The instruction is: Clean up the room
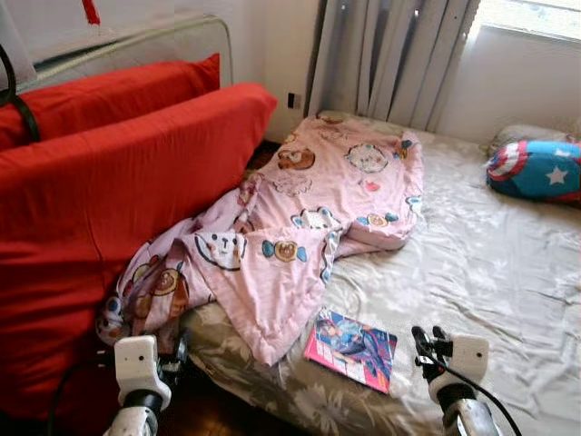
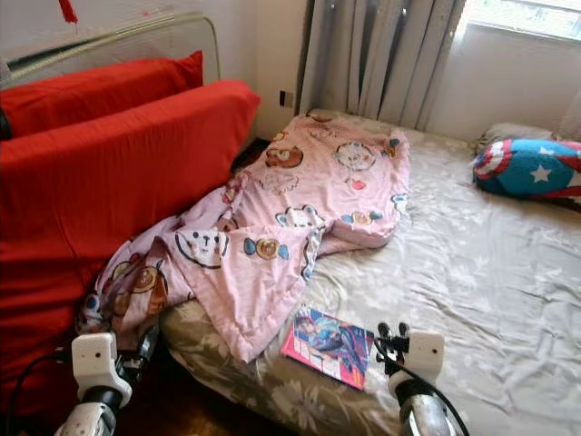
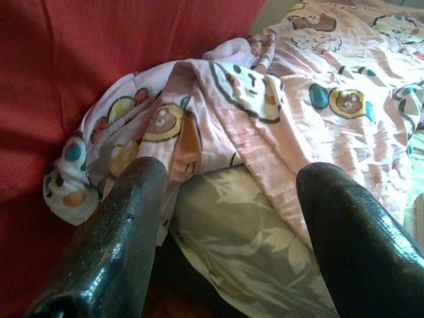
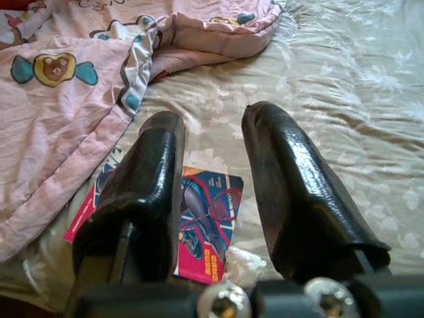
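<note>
A pink blanket [image 1: 309, 200] printed with cartoon bears lies crumpled along the bed's left side, and its near corner hangs at the bed's front edge. A colourful comic book [image 1: 351, 348] lies flat on the grey floral sheet [image 1: 490, 263] near the bed's front edge. My left gripper [image 3: 233, 171] is open and empty, low by the blanket's hanging corner [image 3: 165, 126] at the bed's edge. My right gripper [image 4: 213, 119] is open too, hovering just above and short of the comic book [image 4: 205, 225].
A blue, red and white shield-print pillow [image 1: 536, 170] rests at the bed's far right. Grey curtains [image 1: 390, 54] hang behind the bed to the left of a window. The red sofa crowds the bed's left side, with a narrow strip of dark floor [image 1: 209, 409] between them.
</note>
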Motion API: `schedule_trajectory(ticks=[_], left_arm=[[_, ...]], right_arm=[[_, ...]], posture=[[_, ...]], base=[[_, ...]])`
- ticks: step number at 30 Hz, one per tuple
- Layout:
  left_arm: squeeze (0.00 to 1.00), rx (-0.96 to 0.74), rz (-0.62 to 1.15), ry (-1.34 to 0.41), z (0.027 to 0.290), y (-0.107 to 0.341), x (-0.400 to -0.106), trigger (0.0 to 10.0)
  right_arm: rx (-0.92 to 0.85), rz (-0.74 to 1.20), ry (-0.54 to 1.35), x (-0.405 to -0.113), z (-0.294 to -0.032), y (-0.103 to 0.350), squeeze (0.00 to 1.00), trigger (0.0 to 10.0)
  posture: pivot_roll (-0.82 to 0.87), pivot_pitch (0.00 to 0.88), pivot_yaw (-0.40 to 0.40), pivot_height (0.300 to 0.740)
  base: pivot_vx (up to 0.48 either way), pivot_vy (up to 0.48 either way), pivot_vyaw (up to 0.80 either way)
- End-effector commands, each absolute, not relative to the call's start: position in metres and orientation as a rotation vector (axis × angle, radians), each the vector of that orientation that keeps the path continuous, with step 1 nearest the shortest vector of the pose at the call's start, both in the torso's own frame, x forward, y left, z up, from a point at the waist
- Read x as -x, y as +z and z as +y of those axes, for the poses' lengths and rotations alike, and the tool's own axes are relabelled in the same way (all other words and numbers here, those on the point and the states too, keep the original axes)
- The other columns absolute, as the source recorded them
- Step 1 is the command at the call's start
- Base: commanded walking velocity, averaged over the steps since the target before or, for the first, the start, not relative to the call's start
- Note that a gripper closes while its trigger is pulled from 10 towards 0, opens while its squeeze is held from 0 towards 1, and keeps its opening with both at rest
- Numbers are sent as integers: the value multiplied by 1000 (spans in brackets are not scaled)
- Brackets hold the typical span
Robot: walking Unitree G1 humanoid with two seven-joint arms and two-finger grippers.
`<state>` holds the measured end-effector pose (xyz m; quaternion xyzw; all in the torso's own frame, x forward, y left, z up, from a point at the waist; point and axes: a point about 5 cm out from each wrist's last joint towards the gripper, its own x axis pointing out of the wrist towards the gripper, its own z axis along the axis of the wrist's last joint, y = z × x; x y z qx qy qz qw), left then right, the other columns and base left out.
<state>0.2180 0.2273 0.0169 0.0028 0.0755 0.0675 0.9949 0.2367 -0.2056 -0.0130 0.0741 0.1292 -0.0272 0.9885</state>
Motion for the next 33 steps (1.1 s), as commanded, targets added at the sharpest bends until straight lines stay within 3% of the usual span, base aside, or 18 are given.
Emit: schedule_trajectory(ticks=[1,19,26,33], left_arm=[[0,-8,148,133,227,21,-223,10000],[0,4,175,143,225,19,-219,10000],[0,2,174,142,225,22,-220,10000],[0,-25,180,123,226,22,-222,10000]], right_arm=[[-157,273,-43,-237,-204,-14,0,10000],[-156,320,-62,-241,-206,-17,0,10000],[-162,312,-52,-244,-203,-16,0,10000],[-163,302,-59,-245,-202,-15,0,10000]], posture=[[111,0,-102,666],[127,0,-107,666],[130,0,-102,629],[127,0,-92,629]], base=[[0,0,0],[0,0,0],[0,0,0],[0,0,0]])
